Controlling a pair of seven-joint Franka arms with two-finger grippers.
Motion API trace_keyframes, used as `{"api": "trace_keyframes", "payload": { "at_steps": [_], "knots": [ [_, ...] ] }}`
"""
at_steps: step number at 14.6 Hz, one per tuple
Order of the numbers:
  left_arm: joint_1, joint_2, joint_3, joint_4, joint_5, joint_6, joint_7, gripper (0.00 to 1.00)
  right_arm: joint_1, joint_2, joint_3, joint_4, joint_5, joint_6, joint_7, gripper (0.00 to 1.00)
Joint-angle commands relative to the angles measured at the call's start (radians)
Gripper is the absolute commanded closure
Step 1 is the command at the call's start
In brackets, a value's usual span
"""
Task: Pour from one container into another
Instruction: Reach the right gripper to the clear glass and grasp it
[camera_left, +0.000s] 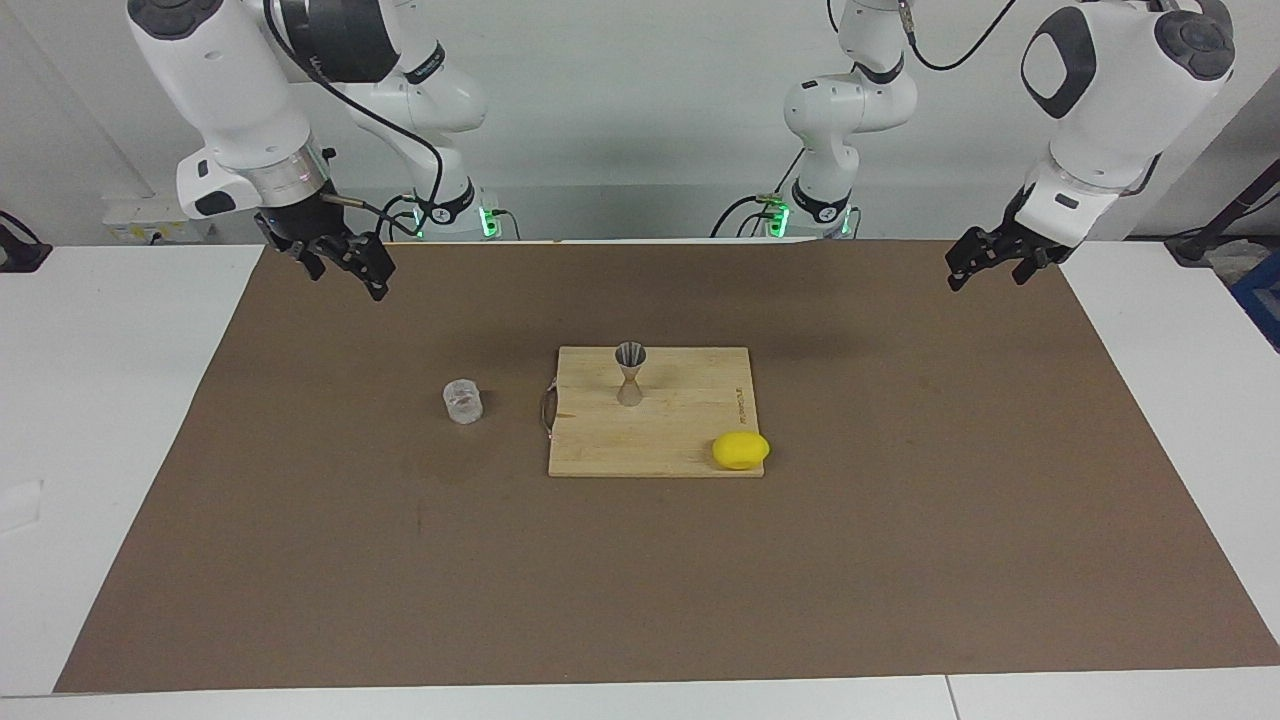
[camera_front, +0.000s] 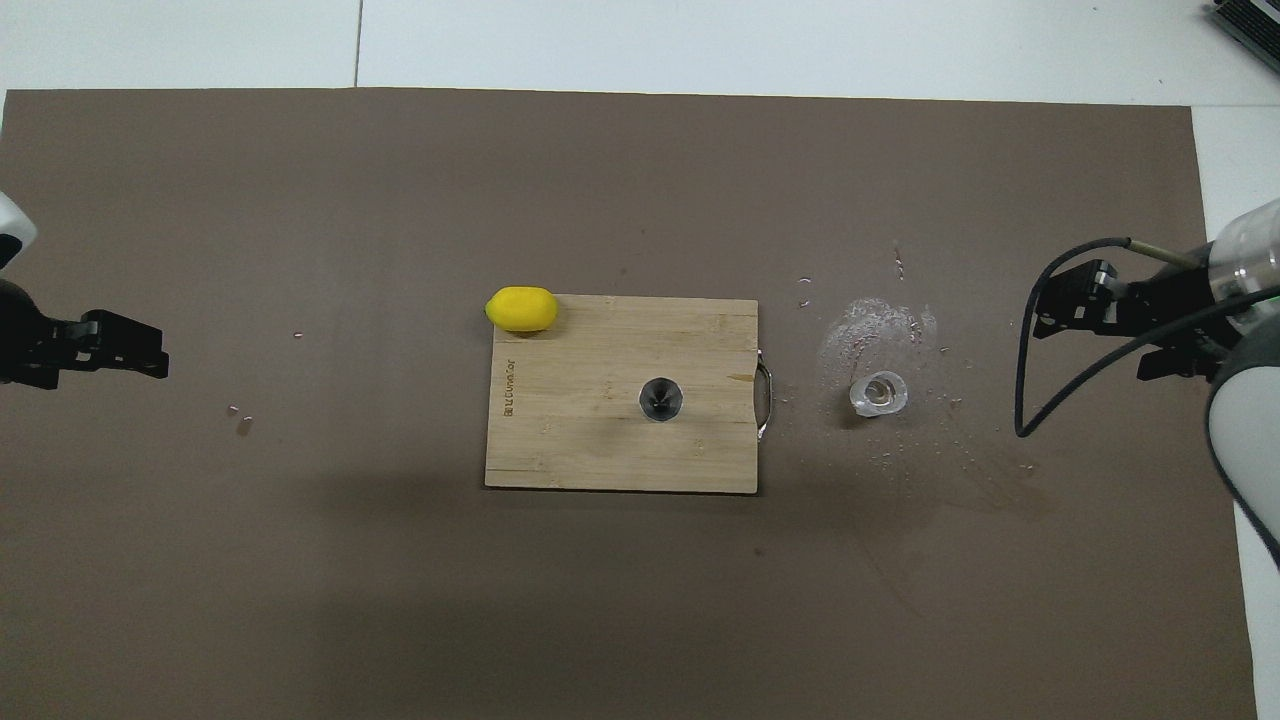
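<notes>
Glass cup (camera_left: 463, 401) sits untouched beside the board; you've poured nothing into the metal cup (camera_left: 630, 373) yet. Left gripper (camera_left: 984, 263) waits wide; the right gripper is open too.

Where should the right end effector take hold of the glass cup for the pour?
Grip the glass cup across its straight side wall, coming in level from the right arm's end of the table. It stands upright with its mouth open, and the cutting board flanks it toward the left arm's end.

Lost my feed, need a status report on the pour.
Left gripper and right gripper open, empty, over the mat's opposite ends. Glass cup upright beside cutting board; metal measuring cup upright on it. Nothing between.
</notes>
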Motion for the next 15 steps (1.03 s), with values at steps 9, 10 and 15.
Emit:
{"api": "trace_keyframes", "payload": {
  "at_steps": [9,10,15],
  "knots": [
    [-0.081,-0.008,0.058,0.007,0.003,-0.021,-0.012,0.00,-0.139,0.121,0.005,-0.228,0.411,0.240,0.560,0.05],
    [-0.084,-0.008,0.059,0.007,0.003,-0.016,-0.012,0.00,-0.140,0.124,0.005,-0.270,0.440,0.281,0.560,0.05],
    [-0.104,-0.010,0.079,0.007,0.003,-0.024,-0.011,0.00,-0.130,0.205,0.006,-0.310,0.489,0.400,0.558,0.05]
  ]
}}
